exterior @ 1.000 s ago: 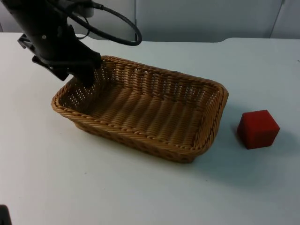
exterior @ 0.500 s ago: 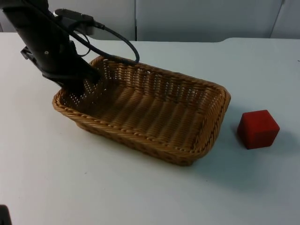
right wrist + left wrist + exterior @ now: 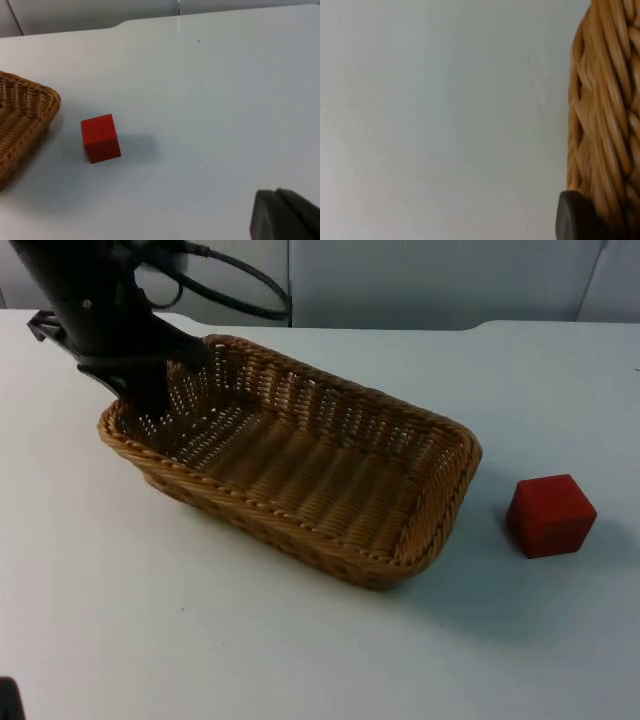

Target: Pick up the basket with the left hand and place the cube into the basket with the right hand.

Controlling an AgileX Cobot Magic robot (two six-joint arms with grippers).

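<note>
**Gripping the basket's left end, cube apart on the right**

Starting at the left of the top view, the left gripper (image 3: 150,390) comes down from the upper corner onto the short end wall of the basket (image 3: 300,465). Its fingers are pinched onto that woven wall, one inside and one outside. In the left wrist view the braided rim of the basket (image 3: 605,115) runs right beside a black fingertip (image 3: 575,217), with bare white table (image 3: 435,120) alongside.

The basket is a long, shallow wicker tray, tan in colour and open side up. Its long axis runs diagonally across the table (image 3: 250,640) — from the held end at the upper left, toward the partition wall, down to the free short end at the lower right, toward the cube. Whether the held end is off the table I cannot tell.

Further right, the red cube (image 3: 550,515) sits on the table just beyond the basket's free end, near it but not touching, one corner edge turned toward the camera. The right wrist view shows the same cube (image 3: 100,138) resting flat beside the basket's corner (image 3: 25,125).

The right gripper (image 3: 285,215) waits well apart from the cube, closed and empty.
</note>
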